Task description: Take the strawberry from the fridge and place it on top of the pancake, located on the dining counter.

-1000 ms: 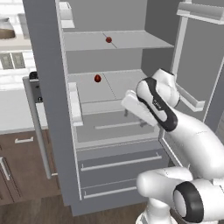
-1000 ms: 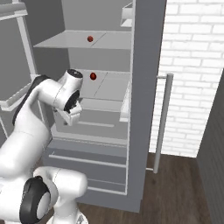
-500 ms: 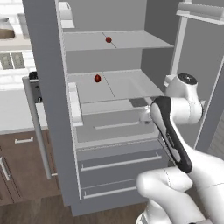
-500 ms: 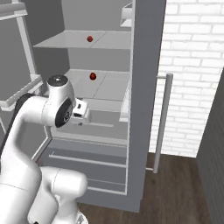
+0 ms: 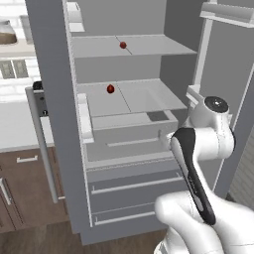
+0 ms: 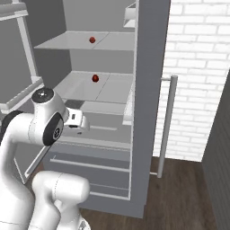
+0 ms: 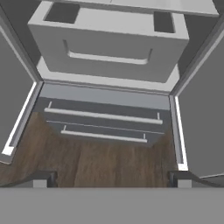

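Fridge open. Two small red fruits: upper shelf, middle shelf; which is strawberry unclear. Likely light, soft, bruisable; pinch gently across widest part. End effector wide open, empty, pointing at lower drawers.

- The fridge stood with both doors swung open, one at 9 o'clock and one at 3 o'clock of its inside.
- One strawberry lay on the middle shelf, toward its left rear.
- A second berry lay on the upper shelf, at 12 o'clock of the first.
- An inner bin sat below the middle shelf, with two drawers at 6 o'clock of it.
- The arm stood before the fridge, at 4 o'clock of the strawberry and well apart from it.
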